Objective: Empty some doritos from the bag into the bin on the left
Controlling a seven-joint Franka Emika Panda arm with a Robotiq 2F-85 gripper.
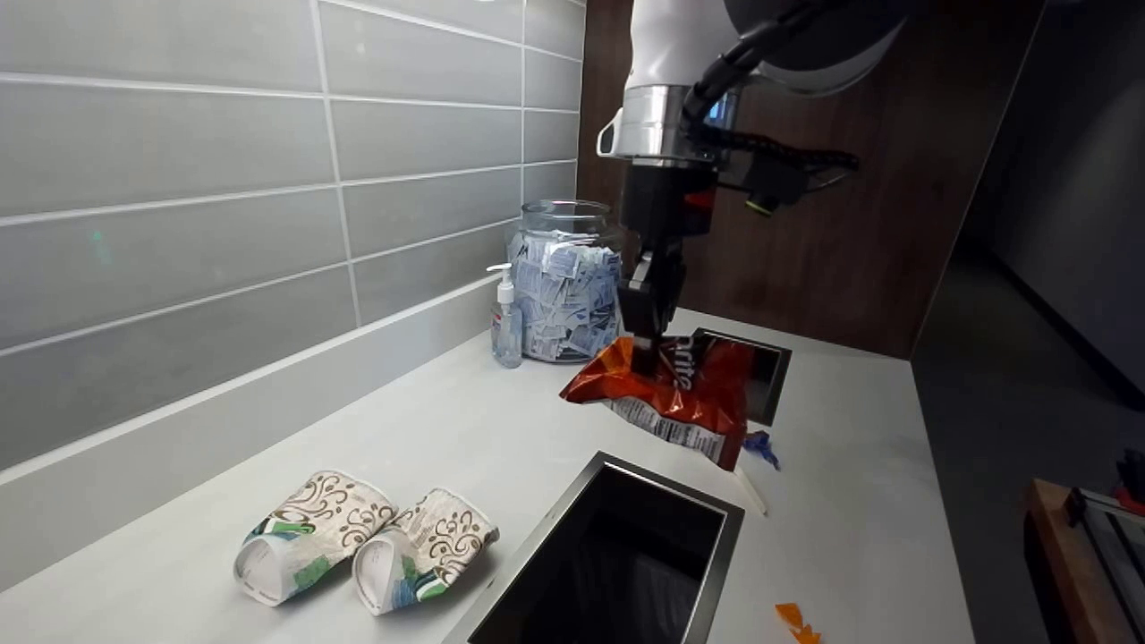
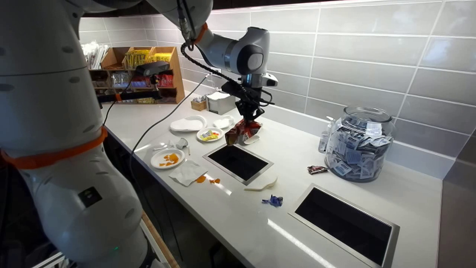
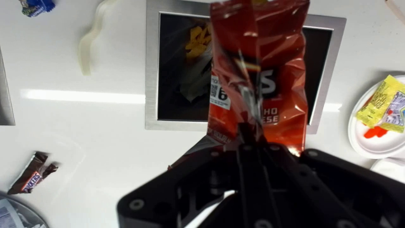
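Orientation of the snack bag [image 1: 716, 385] over the bin [image 3: 152, 69]

The tool [image 1: 645, 357] is clenched on the snack bag partway along its length and holds it in the air above the bin. The long axis runs from the side of the tiled wall [image 1: 179, 233] toward the front edge of the counter [image 1: 850, 501]. In an exterior view, the snack bag [image 1: 716, 385] narrows to a creased tip at left and broadens at right, where its lower corner dips; the large lettering, set across the long axis, reads down the view. In an exterior view, the snack bag [image 2: 242, 132] slopes downward to the left, away from the tiled wall. In the wrist view, the snack bag [image 3: 278, 50] extends straight away from the tool, the large lettering upright, and hides a broad band of the bin; whether the far end is the open mouth cannot be told. Inside the bin, yellow chips [image 3: 196, 45] are visible beside the snack bag. On the counter, a pale curved strip [image 3: 84, 55] and a blue wrapper [image 3: 37, 7] lie between the bin and a second bin [image 2: 391, 242]. A glass jar [image 1: 565, 216] and a pump bottle [image 1: 507, 335] stand by the tiled wall.
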